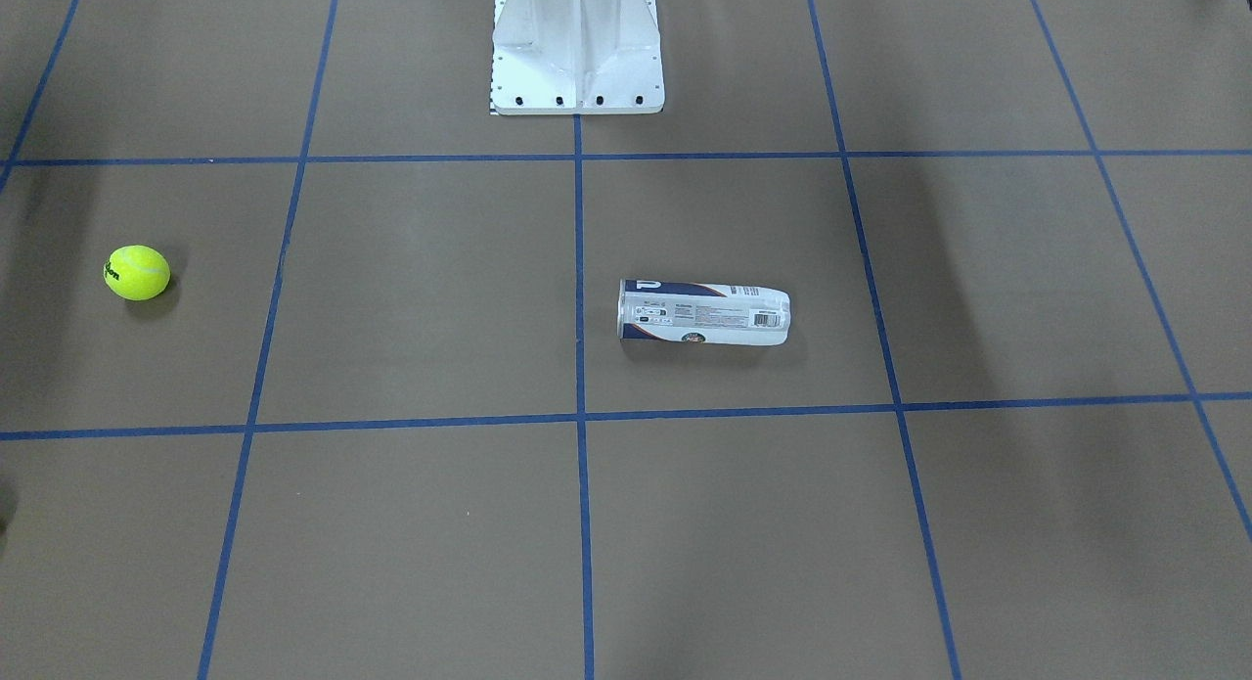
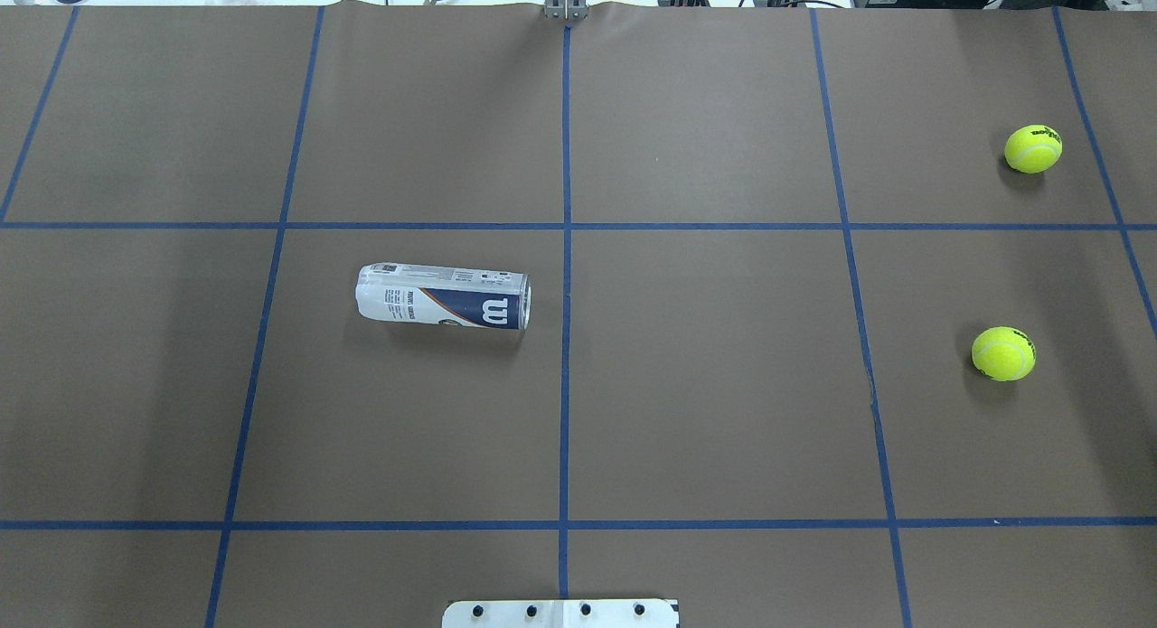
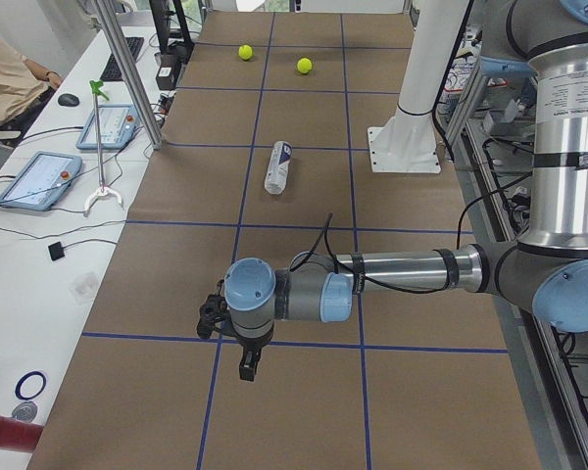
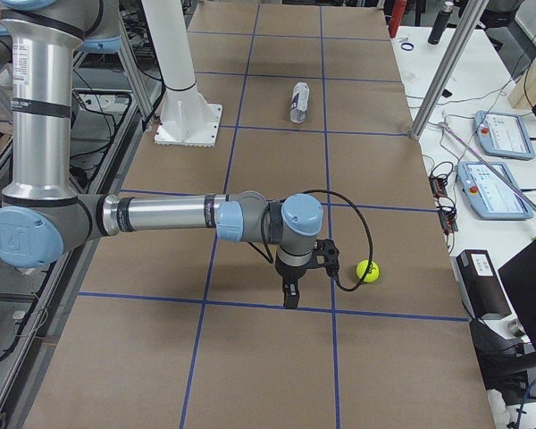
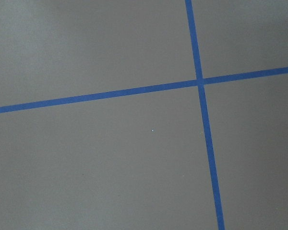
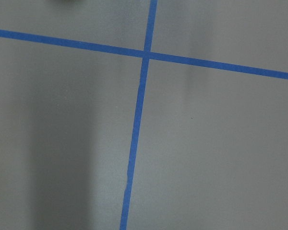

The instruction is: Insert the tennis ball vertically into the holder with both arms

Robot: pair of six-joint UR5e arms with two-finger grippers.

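Observation:
The holder (image 2: 443,296) is a clear can with a white and navy label, lying on its side near the table's middle (image 1: 704,313). Two tennis balls rest far out on the robot's right: one nearer the robot (image 2: 1003,353) (image 1: 137,272), one farther off (image 2: 1033,148) (image 4: 367,270). My left gripper (image 3: 247,370) hangs point-down over the table's left end, far from the can. My right gripper (image 4: 290,295) hangs point-down just beside the nearer ball. Both show only in the side views, so I cannot tell whether they are open or shut. The wrist views hold only brown table and blue tape.
The white pedestal base (image 1: 577,49) stands at the robot's side of the table. Blue tape lines grid the brown surface. A side bench carries tablets (image 3: 39,179) and cables beside a metal post (image 3: 127,73). A person's arm (image 3: 15,73) rests at that bench.

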